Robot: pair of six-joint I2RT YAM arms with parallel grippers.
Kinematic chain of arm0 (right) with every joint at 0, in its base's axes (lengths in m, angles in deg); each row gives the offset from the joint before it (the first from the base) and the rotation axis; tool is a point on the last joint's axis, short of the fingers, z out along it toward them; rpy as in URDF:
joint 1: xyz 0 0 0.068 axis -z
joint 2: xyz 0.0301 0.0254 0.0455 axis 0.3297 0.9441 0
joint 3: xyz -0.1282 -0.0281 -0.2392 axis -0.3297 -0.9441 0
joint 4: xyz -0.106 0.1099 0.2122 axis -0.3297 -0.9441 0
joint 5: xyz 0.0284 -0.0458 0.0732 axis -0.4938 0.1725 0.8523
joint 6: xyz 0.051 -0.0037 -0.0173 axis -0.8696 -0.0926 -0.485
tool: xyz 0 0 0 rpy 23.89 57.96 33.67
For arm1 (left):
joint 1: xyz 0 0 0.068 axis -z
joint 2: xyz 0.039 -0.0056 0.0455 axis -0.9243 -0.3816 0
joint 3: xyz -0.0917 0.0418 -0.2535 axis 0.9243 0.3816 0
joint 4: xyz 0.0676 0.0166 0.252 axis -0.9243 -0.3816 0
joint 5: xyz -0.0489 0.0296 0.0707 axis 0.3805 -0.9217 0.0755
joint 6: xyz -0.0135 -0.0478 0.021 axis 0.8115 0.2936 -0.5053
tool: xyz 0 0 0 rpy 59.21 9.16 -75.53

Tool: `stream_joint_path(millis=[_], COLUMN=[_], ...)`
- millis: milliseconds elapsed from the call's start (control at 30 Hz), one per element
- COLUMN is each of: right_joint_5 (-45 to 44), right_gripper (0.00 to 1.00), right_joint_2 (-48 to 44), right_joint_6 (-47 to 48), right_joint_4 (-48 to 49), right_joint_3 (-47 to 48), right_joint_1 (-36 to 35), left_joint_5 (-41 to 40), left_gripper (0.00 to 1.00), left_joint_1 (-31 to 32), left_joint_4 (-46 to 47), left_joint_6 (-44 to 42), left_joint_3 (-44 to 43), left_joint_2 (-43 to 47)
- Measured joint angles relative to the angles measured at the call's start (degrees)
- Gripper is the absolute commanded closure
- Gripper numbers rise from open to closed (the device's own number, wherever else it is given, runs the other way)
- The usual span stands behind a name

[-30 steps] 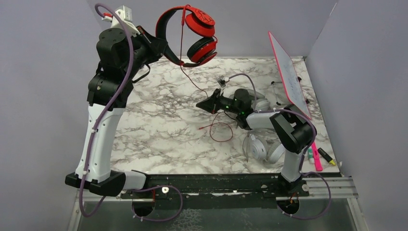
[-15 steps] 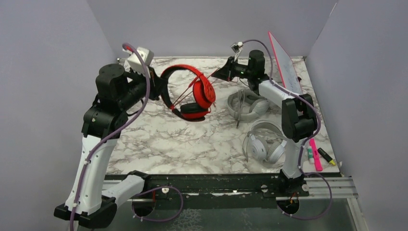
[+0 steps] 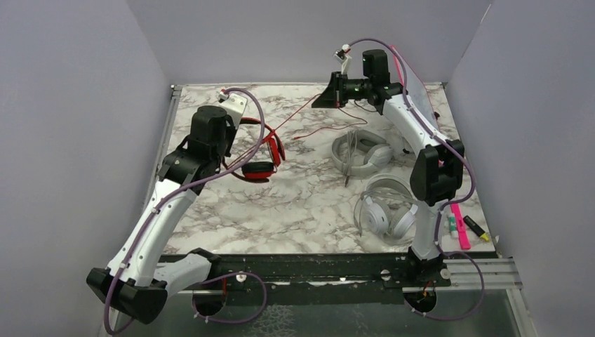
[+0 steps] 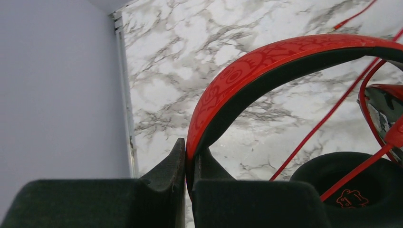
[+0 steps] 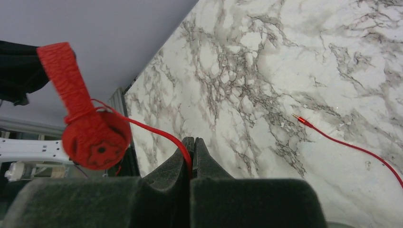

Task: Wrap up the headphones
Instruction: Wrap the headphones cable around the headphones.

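The left hand (image 4: 190, 159) pinches the band of the red-and-black headset (image 3: 261, 153), high over the far-left part of the marble surface (image 3: 295, 203). The right hand (image 5: 192, 149), above that surface's far edge, is pressed together on the red cable (image 5: 152, 129). The light grey headset (image 3: 361, 151) and the white-silver headset (image 3: 384, 210) lie on the surface's right side.

Left headset (image 3: 258, 169) sits apart — at right, rear headset (image 3: 377, 154) behind front headset (image 3: 379, 215).

3 headphones (image 3: 275, 149), 2 arms (image 3: 161, 217), 1 whiteboard (image 3: 419, 88), seemingly 3 markers (image 3: 464, 235).
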Motion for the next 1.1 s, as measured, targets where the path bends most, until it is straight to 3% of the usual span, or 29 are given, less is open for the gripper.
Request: stream_joint_path(millis=[167, 400, 633, 900, 1100], right_joint_5=[1.25, 2.32, 1.46, -5.51, -13.77], right_gripper=[0.99, 0.99, 0.99, 0.99, 0.99], right_joint_2=[-0.96, -4.76, -7.82, -16.72, -23.98], right_joint_6=[-1.62, -4.72, -8.26, -13.94, -17.27], right_joint_4=[-2.99, -3.04, -1.31, 7.65, 18.01], right_joint_3=[2.99, 3.34, 2.51, -10.14, -22.21], right_joint_1=[-0.02, -1.38, -10.14, -20.37, -23.76], left_joint_5=[-8.46, -13.46, -18.45, -19.67, -14.25], left_gripper=[1.00, 1.00, 1.00, 1.00, 1.00], left_joint_1=[0.00, 0.00, 0.00, -0.13, -2.60], left_joint_4=[4.00, 8.00, 10.64, 11.43, 10.88], left_joint_6=[2.01, 6.71, 13.11, 24.52, 32.96], left_joint_3=[2.62, 3.76, 0.09, -12.85, -21.49], left_joint_2=[-2.97, -6.84, -16.96, -27.19, -30.10])
